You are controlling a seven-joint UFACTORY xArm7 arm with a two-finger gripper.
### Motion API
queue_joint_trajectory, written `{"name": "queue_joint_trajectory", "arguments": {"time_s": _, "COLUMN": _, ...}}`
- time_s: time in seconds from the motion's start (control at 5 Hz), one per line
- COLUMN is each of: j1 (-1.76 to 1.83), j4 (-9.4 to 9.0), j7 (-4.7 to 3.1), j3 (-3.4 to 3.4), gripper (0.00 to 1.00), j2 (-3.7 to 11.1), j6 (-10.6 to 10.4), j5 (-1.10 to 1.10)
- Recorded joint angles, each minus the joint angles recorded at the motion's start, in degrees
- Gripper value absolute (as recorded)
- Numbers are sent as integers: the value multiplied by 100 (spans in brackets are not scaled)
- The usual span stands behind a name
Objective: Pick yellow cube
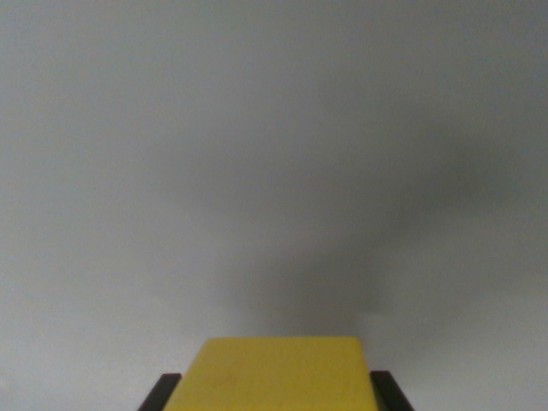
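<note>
The yellow cube [281, 374] is clasped between the pincer [279, 392] fingers above the grey surface [257, 171]; the grasp seems made, and lifting is judged next.

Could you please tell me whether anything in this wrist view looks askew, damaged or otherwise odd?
Nothing stands out. The plain yellow cube sits squarely between the hand's two black fingers, undamaged, over a bare grey surface.

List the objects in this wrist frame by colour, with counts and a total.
Yellow: 1, the yellow cube, sitting between the two dark jaws at the bottom edge.
Other colours: 0; only a plain grey surface lies beyond.
Total: 1
</note>
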Motion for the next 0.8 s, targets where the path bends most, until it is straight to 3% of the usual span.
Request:
{"name": "queue_joint_trajectory", "arguments": {"time_s": 0.2, "j1": 0, "j4": 0, "j7": 0, "j3": 0, "gripper": 100, "j2": 0, "j6": 0, "j5": 0}}
{"name": "queue_joint_trajectory", "arguments": {"time_s": 0.4, "j1": 1, "j4": 133, "j7": 17, "j3": -5, "gripper": 100, "j2": -62, "j6": 194, "j5": -13}}
{"name": "queue_joint_trajectory", "arguments": {"time_s": 0.6, "j1": 1, "j4": 133, "j7": 17, "j3": -5, "gripper": 100, "j2": -62, "j6": 194, "j5": -13}}
{"name": "queue_joint_trajectory", "arguments": {"time_s": 0.8, "j1": 3, "j4": 284, "j7": 37, "j3": -10, "gripper": 100, "j2": -133, "j6": 416, "j5": -28}}
